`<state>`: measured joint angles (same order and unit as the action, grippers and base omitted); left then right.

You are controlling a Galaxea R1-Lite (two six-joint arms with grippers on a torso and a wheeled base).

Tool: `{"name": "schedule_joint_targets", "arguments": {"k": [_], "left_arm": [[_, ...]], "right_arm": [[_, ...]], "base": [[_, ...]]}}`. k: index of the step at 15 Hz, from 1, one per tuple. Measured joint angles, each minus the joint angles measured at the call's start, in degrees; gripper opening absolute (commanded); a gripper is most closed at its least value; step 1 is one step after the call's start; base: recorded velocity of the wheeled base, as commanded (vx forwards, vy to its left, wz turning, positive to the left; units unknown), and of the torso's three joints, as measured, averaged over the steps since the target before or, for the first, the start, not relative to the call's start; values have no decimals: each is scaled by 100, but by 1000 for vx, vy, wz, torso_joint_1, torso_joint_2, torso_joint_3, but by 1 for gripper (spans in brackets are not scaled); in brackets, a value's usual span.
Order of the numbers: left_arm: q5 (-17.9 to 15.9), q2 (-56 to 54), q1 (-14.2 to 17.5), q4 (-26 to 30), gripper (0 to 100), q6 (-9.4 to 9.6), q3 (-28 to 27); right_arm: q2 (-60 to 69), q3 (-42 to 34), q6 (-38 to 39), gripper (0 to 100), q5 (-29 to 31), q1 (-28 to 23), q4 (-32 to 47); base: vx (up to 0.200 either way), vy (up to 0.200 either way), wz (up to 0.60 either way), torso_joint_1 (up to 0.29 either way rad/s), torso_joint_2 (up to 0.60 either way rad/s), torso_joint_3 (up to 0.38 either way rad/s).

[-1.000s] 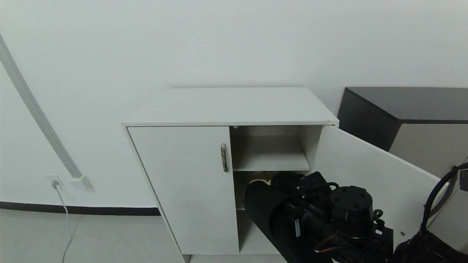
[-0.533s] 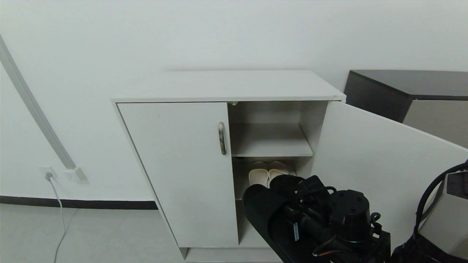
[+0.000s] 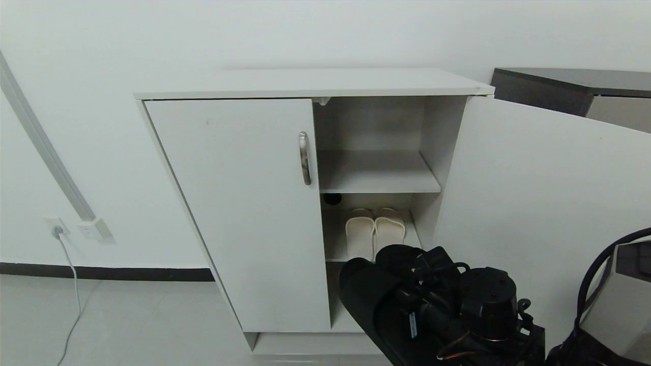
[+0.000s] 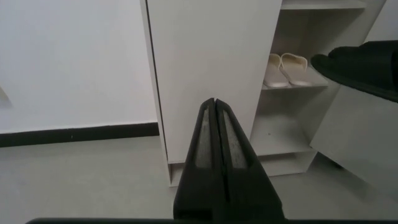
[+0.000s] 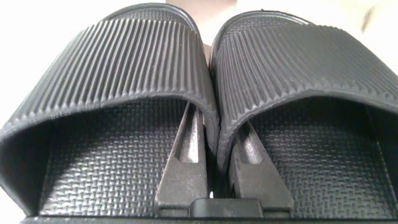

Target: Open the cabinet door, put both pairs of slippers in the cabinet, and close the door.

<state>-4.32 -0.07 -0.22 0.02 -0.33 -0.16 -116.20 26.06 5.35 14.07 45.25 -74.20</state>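
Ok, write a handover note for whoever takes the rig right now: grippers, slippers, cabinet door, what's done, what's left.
Left gripper: shut, empty, facing the closed left door.
Right gripper: shut on the black slippers, pinching their inner edges together, in front of the open compartment.
Done: right door open; white slippers on the middle shelf.
Left: set the black pair inside, then close the right door.

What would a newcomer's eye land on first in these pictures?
The black slippers, pinched together as a pair by the right gripper, low in front of the cabinet. Next, the white slippers side by side on the middle shelf, beside the right door standing wide open; the left door is shut.
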Motion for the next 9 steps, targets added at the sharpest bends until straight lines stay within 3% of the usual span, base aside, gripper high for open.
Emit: {"name": "schedule_joint_targets", "arguments": {"k": [9], "left_arm": [[0,0,4,-2,0,1,0]], "right_arm": [[-59,-140,-158,0,-46,11,-232]], "base": [[0,0,0,-3,48,47]]}}
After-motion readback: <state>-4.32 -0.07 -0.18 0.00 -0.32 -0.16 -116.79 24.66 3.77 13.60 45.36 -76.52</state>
